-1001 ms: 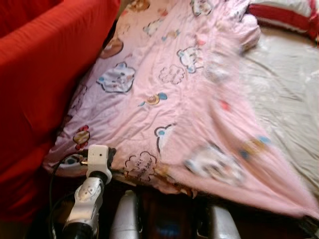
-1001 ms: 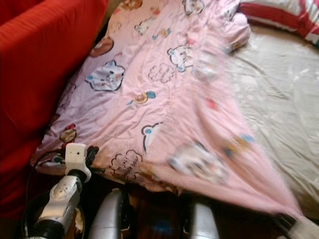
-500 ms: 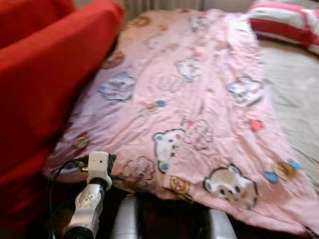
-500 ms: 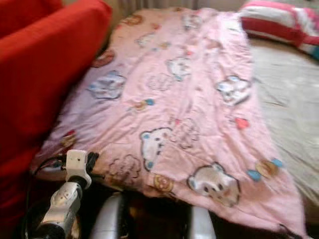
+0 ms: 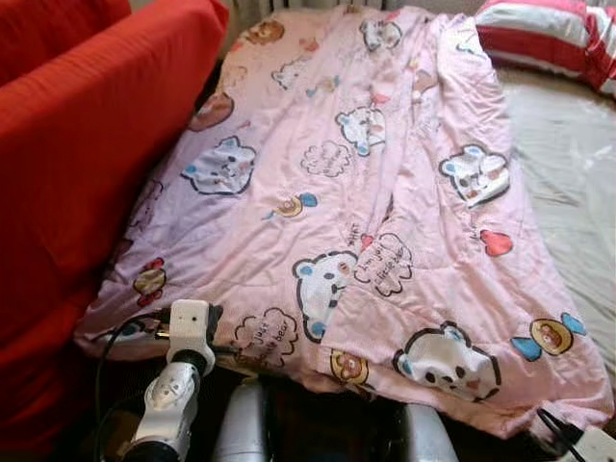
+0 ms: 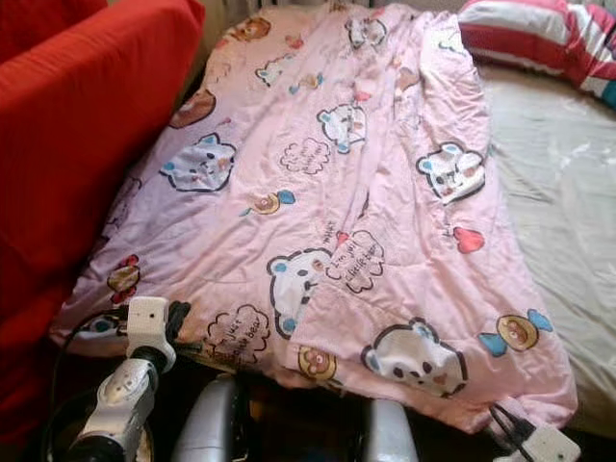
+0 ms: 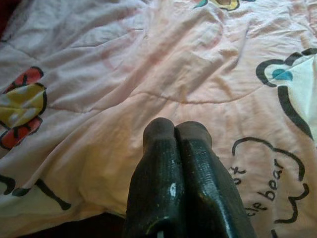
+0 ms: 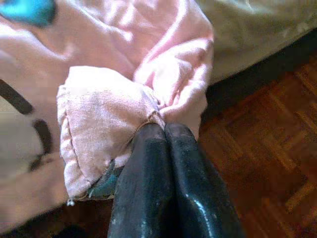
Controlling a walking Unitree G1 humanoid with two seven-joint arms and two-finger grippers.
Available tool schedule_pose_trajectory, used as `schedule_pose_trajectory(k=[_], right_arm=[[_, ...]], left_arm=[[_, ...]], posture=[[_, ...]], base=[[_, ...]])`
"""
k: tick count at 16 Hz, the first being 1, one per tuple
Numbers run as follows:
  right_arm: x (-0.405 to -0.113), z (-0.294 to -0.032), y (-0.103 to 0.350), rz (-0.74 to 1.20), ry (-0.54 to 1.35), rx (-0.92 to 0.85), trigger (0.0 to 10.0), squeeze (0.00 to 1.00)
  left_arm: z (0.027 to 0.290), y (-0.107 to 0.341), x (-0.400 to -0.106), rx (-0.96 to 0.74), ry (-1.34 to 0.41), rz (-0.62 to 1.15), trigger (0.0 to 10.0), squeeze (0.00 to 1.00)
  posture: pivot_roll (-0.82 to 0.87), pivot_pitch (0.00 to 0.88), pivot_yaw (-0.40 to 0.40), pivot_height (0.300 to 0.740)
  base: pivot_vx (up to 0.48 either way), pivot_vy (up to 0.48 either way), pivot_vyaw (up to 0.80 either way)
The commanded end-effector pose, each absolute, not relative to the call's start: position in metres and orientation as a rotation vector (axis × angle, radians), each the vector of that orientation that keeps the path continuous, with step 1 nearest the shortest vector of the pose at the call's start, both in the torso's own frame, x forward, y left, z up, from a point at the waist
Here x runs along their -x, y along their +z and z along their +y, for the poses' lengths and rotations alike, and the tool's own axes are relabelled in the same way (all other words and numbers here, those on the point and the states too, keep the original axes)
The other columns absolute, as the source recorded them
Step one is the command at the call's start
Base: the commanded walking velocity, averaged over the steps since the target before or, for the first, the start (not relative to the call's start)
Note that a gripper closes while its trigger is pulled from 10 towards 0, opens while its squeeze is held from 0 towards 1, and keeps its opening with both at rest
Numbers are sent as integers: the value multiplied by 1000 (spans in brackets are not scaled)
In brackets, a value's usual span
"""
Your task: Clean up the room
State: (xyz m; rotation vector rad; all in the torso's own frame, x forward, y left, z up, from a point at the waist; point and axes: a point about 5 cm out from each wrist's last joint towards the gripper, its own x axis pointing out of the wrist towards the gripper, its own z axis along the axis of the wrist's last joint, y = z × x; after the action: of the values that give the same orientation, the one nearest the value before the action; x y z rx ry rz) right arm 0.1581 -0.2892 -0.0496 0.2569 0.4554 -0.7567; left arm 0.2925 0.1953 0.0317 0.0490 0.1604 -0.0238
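A pink blanket (image 5: 366, 192) printed with cartoon bears lies lengthwise over the left half of the bed, with a long fold running down its middle. My left gripper (image 7: 176, 130) is shut at the blanket's near left edge, fingertips resting on the fabric with nothing seen pinched; its white wrist camera (image 5: 190, 323) sits just below that edge. My right gripper (image 8: 163, 130) is shut on the blanket's bunched near right corner (image 8: 114, 114). That wrist (image 6: 544, 446) hangs at the bed's near right edge, above the wooden floor.
A red sofa (image 5: 87, 144) presses against the bed's left side. Bare beige sheet (image 5: 568, 164) covers the right half of the mattress. A red-and-white striped pillow (image 5: 549, 34) lies at the far right. Parquet floor (image 8: 267, 163) shows beside the bed.
The blanket was blurred and stretched toward the near right a second ago; it now lies settled and flatter. My right wrist has come into view at the lower right. The left arm has hardly moved.
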Motion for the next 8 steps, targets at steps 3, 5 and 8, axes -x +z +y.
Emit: schedule_pose_trajectory(k=[3, 5, 8], right_arm=[[-155, -291, -50, 455, -760, -254, 10000, 0], [-154, -290, -52, 463, -753, -256, 10000, 0], [-153, -283, -56, 492, -728, -261, 10000, 0]], left_arm=[[198, 26, -288, -56, -15, 183, 10000, 0], [198, 21, -286, -55, -13, 206, 10000, 0], [200, 12, -280, -64, -8, 254, 10000, 0]], posture=[[93, 223, 32, 686], [90, 223, 30, 711], [85, 222, 25, 726]], base=[[0, 0, 0], [0, 0, 0], [0, 0, 0]])
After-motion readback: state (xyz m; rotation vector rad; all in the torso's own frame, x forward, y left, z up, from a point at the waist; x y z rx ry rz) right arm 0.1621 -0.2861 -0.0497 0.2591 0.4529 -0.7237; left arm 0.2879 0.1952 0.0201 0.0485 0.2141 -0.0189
